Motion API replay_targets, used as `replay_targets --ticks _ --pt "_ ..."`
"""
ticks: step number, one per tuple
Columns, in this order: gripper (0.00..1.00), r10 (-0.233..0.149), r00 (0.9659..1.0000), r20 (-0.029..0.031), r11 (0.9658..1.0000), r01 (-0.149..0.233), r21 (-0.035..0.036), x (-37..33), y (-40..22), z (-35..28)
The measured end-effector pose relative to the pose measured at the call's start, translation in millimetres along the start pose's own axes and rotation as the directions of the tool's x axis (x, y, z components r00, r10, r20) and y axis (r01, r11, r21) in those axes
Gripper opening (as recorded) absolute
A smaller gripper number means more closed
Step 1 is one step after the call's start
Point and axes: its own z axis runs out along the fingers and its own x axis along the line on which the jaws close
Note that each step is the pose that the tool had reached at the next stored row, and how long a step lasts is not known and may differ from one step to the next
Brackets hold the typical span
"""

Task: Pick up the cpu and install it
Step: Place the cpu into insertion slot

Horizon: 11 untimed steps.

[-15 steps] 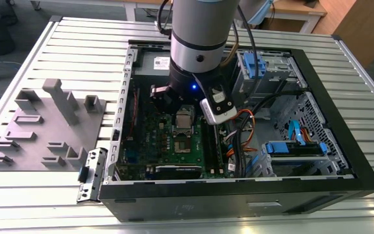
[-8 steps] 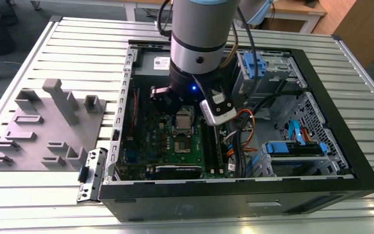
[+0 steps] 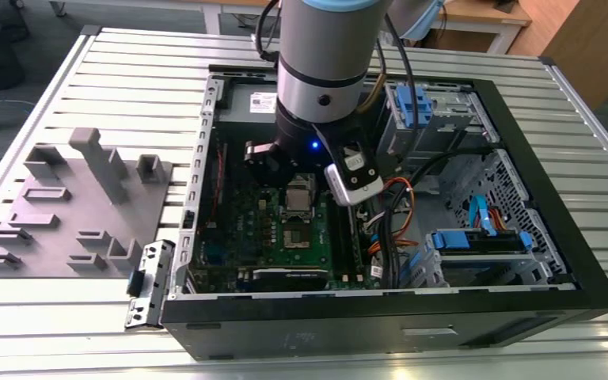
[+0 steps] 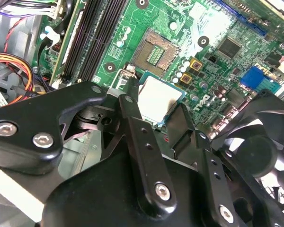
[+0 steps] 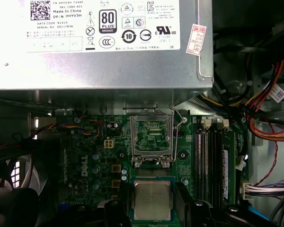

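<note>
- On the exterior view's left, a grey tray (image 3: 66, 210) lies on the slatted table (image 3: 124, 71), well apart from the work.
- Further right, inside the open computer case (image 3: 389, 321), the gripper (image 4: 157, 105) hangs over the green motherboard (image 3: 283, 237).
- Its fingers (image 4: 132, 118) are clamped on two opposite edges of the cpu (image 4: 157, 97), just beside the open socket (image 4: 157, 53).
- The cpu looks light, thin and stiff, with a slick metal top and a likely delicate underside, so a level hold on the rim suits it.
- Orange cables (image 3: 394, 210) run near the arm on the right.
</note>
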Motion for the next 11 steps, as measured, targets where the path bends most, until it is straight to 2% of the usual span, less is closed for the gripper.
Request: replay_targets --ticks 11 --pt "0.47 0.000 1.0000 0.0001 1.0000 0.000 -0.0002 -0.1 -0.1 2.2"
